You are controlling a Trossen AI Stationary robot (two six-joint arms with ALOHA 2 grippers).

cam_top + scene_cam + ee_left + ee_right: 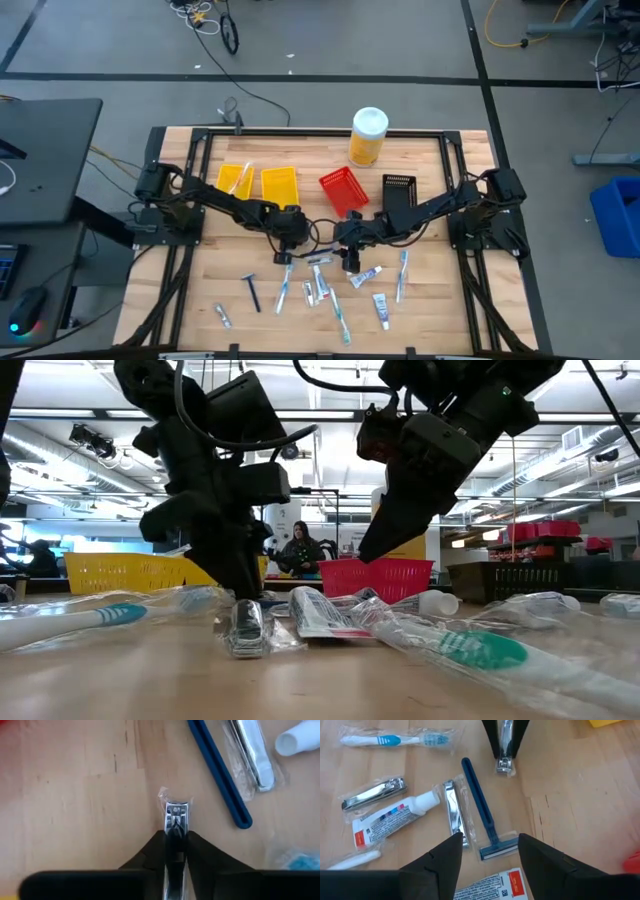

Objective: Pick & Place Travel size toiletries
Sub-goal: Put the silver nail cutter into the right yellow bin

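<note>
My left gripper is near the table's middle, shut on a silvery nail clipper in a clear wrapper. My right gripper hangs open just above a blue razor, with the razor's head between its fingers, touching nothing. Around them lie wrapped toothbrushes, a white toothpaste tube, two more silvery clippers and a dark razor, all flat on the wood. My left gripper pinches the nail clipper between its two fingers, along its length, with the free end sticking out past the fingertips. The fingers point steeply down from above. The clipper's lower end is at the table top; whether it rests there I cannot tell.
Two yellow bins, a red bin and a black bin stand behind the grippers, with a tall yellow canister at the far edge. The two grippers are close together. Bare wood lies toward the near left and right corners.
</note>
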